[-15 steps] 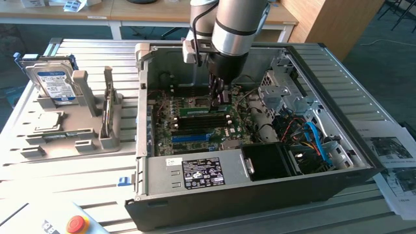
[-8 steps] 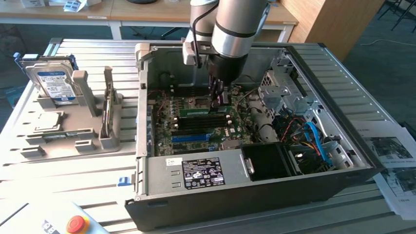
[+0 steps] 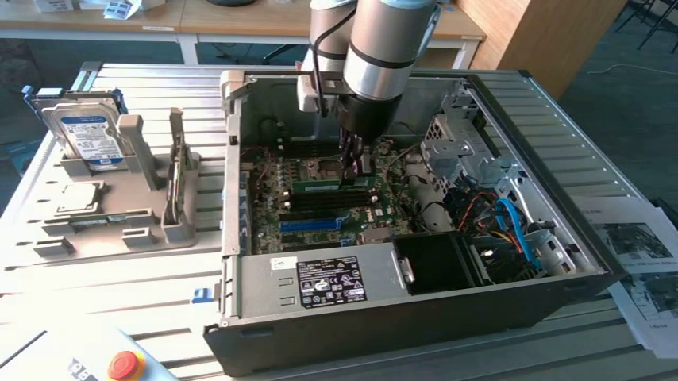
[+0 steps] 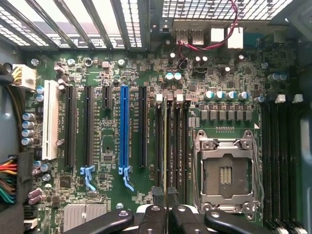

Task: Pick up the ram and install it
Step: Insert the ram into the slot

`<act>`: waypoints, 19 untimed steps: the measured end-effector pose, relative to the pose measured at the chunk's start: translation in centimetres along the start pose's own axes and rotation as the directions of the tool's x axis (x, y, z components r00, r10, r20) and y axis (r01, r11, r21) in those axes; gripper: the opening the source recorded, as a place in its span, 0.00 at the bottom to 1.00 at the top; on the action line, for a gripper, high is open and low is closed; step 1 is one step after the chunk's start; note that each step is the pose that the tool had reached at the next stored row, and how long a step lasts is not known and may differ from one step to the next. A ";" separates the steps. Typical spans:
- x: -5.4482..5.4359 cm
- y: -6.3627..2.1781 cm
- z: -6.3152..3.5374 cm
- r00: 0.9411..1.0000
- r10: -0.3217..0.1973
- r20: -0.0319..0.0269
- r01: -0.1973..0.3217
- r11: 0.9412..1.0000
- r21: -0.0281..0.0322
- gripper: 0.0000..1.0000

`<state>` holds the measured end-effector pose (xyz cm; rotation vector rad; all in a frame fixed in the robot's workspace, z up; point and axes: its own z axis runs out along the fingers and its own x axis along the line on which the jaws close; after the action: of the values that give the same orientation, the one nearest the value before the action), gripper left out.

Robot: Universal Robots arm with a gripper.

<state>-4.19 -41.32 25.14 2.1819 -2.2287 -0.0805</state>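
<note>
Exterior view first: the arm (image 3: 387, 48) reaches almost straight down into the open computer case (image 3: 424, 321), which lies on its side on the slatted counter (image 3: 95, 298). Its wrist is vertical and the tool (image 3: 355, 168) is low over the motherboard (image 3: 317, 238). The ram (image 3: 329, 186) is no longer out on the counter. It is held on edge just above the bank of memory slots, between the processor socket (image 3: 330, 168) and the long blue slot strip (image 3: 313, 225).

From the wrist view the ram (image 4: 165, 146) shows as a thin pale-green line running along one slot. Empty dark slots (image 4: 179, 146) lie just beside it, and the open silver socket (image 4: 226, 173) lies beyond those. The line runs in between the fingers of the tool (image 4: 165, 207), whose jaws are drawn narrow. My reading is that they pinch the stick's top edge near one end, though the contact itself is partly hidden.

So the pick-up looks done and the installing step is in hand, with the stick held just above the slots. It is not yet seated, and the end latches are too small to read. Finishing the seat would call for a push straight down with no tilt. The board must keep true to the slot's length, so that both ends go home evenly and not one corner first.
</note>
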 end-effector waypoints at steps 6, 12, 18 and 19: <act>0.0 0.04 0.71 1.000 0.000 0.000 0.000 1.000 0.000 0.12; 0.0 0.05 1.04 1.000 0.000 0.000 0.000 1.000 0.000 0.12; 0.0 0.01 1.05 1.000 0.000 0.000 0.000 1.000 0.000 0.12; 0.0 0.00 1.05 1.000 0.000 0.000 0.000 1.000 0.000 0.12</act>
<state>-4.25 -41.32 24.09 2.1819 -2.2287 -0.0803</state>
